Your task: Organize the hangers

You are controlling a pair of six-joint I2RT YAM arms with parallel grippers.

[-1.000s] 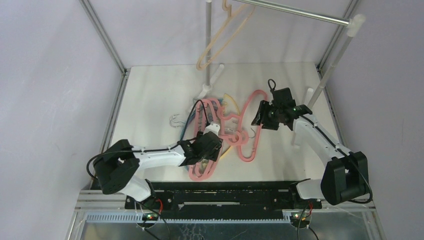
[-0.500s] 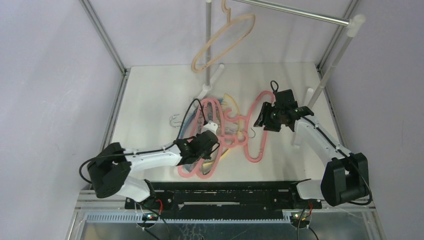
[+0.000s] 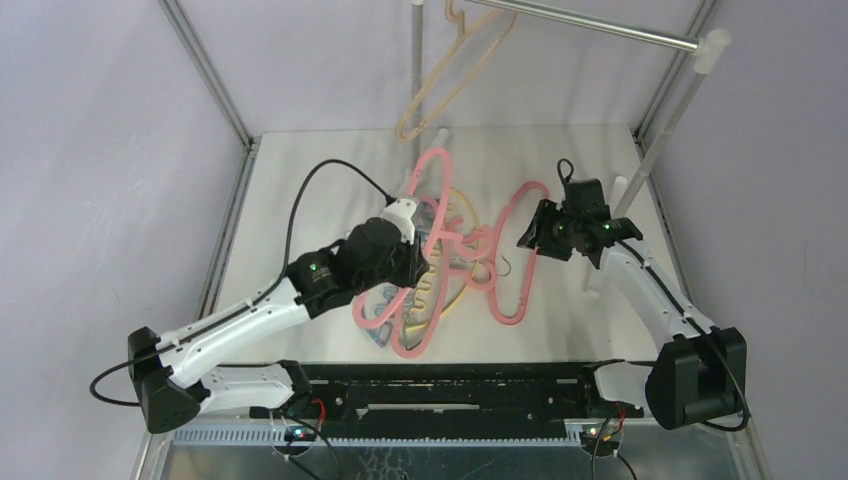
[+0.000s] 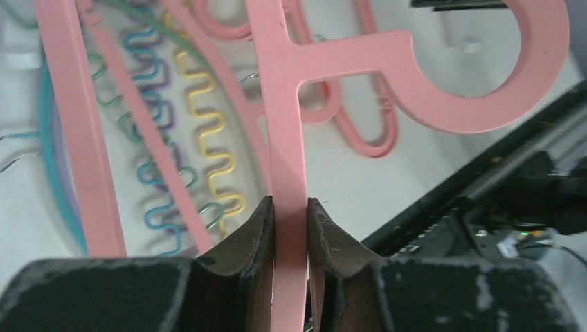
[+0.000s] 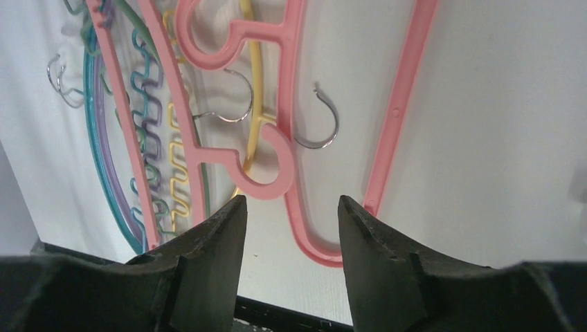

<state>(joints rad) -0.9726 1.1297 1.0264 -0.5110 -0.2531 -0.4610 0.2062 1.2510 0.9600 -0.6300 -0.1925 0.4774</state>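
Pink hanger (image 4: 287, 124) clamped by the left gripper (image 4: 289, 205); right gripper (image 5: 291, 204) gapes empty. A slow, level lift should clear the tangled pile (image 3: 445, 290).

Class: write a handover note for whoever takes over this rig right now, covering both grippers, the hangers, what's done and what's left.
Left gripper: shut on a pink hanger, clamped on its bar.
Right gripper: open, empty, above the pile.
Hangers: beige one on the rail; other pink and wavy coloured ones tangled on the table.
Done: one hung.
Left: hang the held pink one, then the rest.
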